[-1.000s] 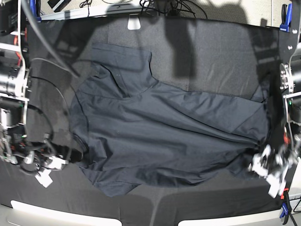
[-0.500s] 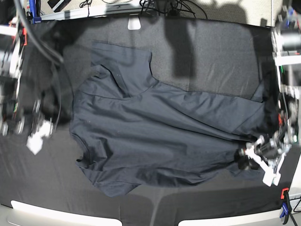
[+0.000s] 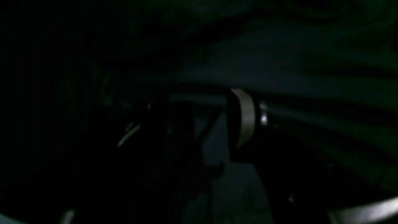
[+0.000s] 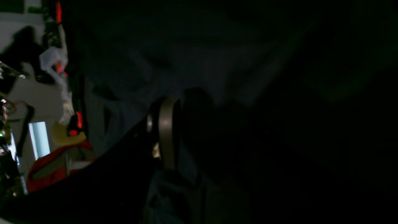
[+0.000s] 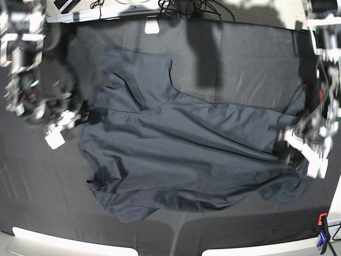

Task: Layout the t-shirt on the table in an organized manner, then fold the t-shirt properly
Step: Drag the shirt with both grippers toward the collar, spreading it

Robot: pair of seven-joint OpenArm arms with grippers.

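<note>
The t-shirt (image 5: pixel 186 149) was spread on the bench (image 5: pixel 240 53), which was covered with a black cloth, and its long side ran from one side of the base view to the other. The end with the sleeve was bunched toward the far left of that view, and the other end reached the right side, where the cloth was wrinkled. The left end effector (image 5: pixel 303 152) was seen at the right side of the base view, right at that wrinkled edge of the shirt, so it was the nearer one to that end. In the left wrist view, which was very dark, shirt cloth was seen close around its fingers (image 3: pixel 245 116), but whether the cloth was pinched or the fingers were only held apart could not be told. The right end effector (image 5: pixel 58 130) was seen at the left side of the base view, just beside the shirt's edge near the sleeve end. Its picture was blurred, and the right wrist view was too dark, so its grip could not be told either. The shirt lay crooked with many folds in it, so it was judged that it still had to be pulled flat. Plenty of bare bench was seen behind the shirt and in front of it.
</note>
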